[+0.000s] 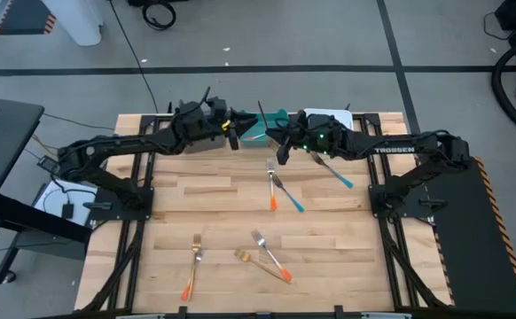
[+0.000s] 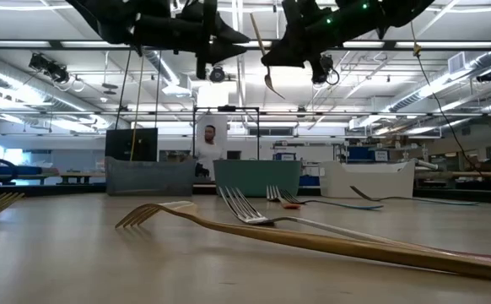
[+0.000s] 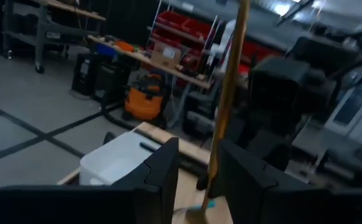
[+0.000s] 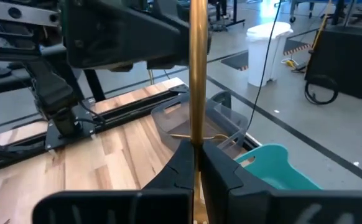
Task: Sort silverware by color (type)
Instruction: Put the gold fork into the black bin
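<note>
**Operator:** At the table's twelve o'clock edge, by the bins, what did each gripper have?

**Arm:** My right gripper [image 4: 196, 149] was clamped tight on a gold fork [image 4: 198, 74], low on its shaft, and the fork stood nearly upright. My left gripper [image 3: 196, 168] faced it from the nine o'clock side. Its fingers [image 3: 162, 168] stood apart with the same shaft running up through the gap. I saw no finger pressing on the shaft, so I would call that hand open and empty.

**Operator:** And where was the fork relative to the bins?

**Arm:** It was raised off the wood in front of the teal bin [image 1: 271, 118]. The white bin [image 1: 327, 115] was at its three o'clock, and the grey bin [image 4: 199, 118] lay beyond my right fingers. Something thin and gold lay inside the grey bin, but I couldn't make it out well enough to name it.

**Operator:** The rest of the silverware?

**Arm:** Most of it was down on the table:
- At centre, an orange-handled fork [image 1: 273, 184] and a blue-handled fork [image 1: 290, 197] had their heads close together.
- A second blue-handled fork [image 1: 332, 172] lay toward two o'clock.
- Near six o'clock lay another gold fork [image 1: 245, 257] with a second orange-handled fork [image 1: 272, 257] across it.
- A third orange-handled fork [image 1: 191, 266] lay overlapping a gold fork at seven o'clock.
</note>
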`<state>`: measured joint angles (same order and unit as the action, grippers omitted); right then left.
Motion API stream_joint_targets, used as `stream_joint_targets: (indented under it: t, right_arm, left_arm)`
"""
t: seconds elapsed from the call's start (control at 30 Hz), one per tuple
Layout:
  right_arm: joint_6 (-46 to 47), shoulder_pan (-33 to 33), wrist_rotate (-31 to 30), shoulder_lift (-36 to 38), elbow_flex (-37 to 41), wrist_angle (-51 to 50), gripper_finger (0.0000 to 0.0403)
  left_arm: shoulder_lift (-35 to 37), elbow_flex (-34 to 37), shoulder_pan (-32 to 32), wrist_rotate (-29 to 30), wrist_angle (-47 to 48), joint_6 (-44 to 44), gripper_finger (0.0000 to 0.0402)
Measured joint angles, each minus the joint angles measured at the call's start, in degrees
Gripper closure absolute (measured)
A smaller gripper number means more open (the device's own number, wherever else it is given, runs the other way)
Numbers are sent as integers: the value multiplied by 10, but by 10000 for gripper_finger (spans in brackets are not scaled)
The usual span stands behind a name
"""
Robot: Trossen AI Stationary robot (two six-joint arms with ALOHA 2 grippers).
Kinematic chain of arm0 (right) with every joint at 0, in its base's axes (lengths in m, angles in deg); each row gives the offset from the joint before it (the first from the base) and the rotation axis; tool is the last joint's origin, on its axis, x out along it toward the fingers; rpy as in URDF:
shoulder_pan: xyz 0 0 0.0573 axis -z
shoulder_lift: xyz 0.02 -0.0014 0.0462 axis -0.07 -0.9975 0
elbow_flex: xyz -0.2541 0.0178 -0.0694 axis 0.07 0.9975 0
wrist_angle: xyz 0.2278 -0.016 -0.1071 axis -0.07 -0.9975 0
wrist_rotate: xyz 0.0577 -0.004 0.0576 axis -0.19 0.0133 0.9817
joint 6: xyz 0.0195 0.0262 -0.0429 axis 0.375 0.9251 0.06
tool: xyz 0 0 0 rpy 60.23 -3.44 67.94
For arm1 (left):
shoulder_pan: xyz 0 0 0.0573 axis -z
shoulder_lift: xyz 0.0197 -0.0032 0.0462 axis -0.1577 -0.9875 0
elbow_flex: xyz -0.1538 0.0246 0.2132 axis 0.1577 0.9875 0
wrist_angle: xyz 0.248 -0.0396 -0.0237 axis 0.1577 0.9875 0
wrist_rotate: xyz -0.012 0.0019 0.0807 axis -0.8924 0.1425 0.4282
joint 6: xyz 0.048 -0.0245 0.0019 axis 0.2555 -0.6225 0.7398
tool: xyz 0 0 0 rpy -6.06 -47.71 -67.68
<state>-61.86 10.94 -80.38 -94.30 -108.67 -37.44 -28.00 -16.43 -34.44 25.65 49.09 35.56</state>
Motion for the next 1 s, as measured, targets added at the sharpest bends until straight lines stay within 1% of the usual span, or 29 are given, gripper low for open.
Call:
stream_joint_targets:
  t: [0.13,0.3,0.5,0.67,0.8,1.0]
  right_arm:
    - [0,11,11,-8,0,-5,389]
    - [0,18,16,-20,0,-1,389]
    - [7,21,39,-30,-1,-3,389]
    - [16,23,38,-34,0,-7,389]
    - [16,29,44,-34,0,-5,390]
    - [29,34,75,-57,-1,3,390]
  left_arm:
    - [-24,0,0,-10,-50,-18,276]
    - [-40,0,-5,-54,-69,-20,276]
    - [-55,0,-20,-37,-71,-37,276]
    - [-61,0,-36,-36,-70,-57,276]
    - [-61,0,-40,-36,-72,-56,276]
    - [-61,0,-41,-31,-82,-55,276]
